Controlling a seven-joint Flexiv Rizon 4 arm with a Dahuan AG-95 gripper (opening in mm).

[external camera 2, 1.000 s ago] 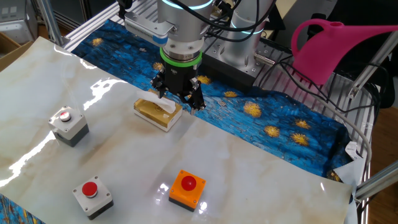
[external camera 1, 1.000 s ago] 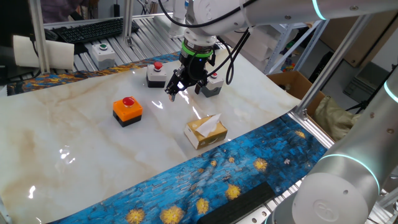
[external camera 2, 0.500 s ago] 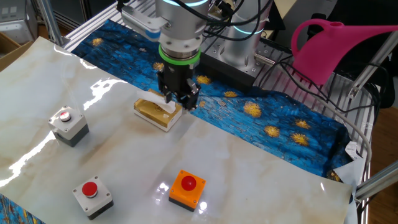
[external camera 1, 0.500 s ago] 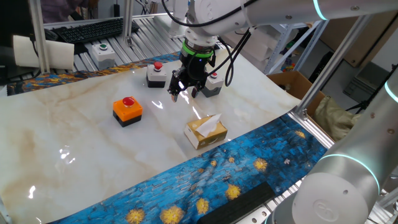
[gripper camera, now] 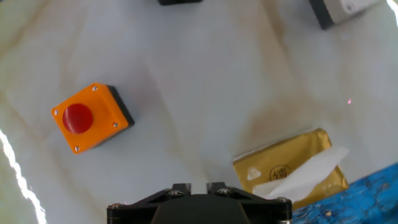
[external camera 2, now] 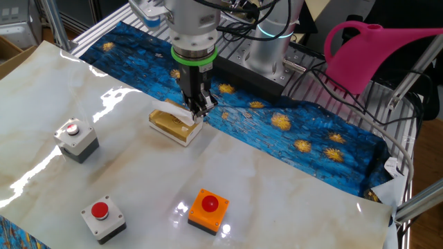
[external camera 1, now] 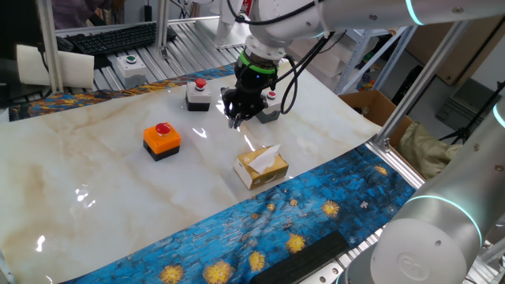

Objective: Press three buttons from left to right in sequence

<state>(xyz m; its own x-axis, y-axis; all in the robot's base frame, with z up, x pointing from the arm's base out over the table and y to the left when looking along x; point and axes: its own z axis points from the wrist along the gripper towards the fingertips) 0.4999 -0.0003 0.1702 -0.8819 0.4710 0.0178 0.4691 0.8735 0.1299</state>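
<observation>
Glossy marble-look tabletop, plastic-looking orange button box, soft paper tissue in its box.

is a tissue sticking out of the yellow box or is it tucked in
Sticking out. A white tissue stands up from the slot in the top of the yellow tissue box, and the hand view shows it too.

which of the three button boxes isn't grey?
The orange button box on a black base, standing alone toward the near left of the marble table in one fixed view. The other two button boxes are grey and sit farther back, by the gripper.
</observation>
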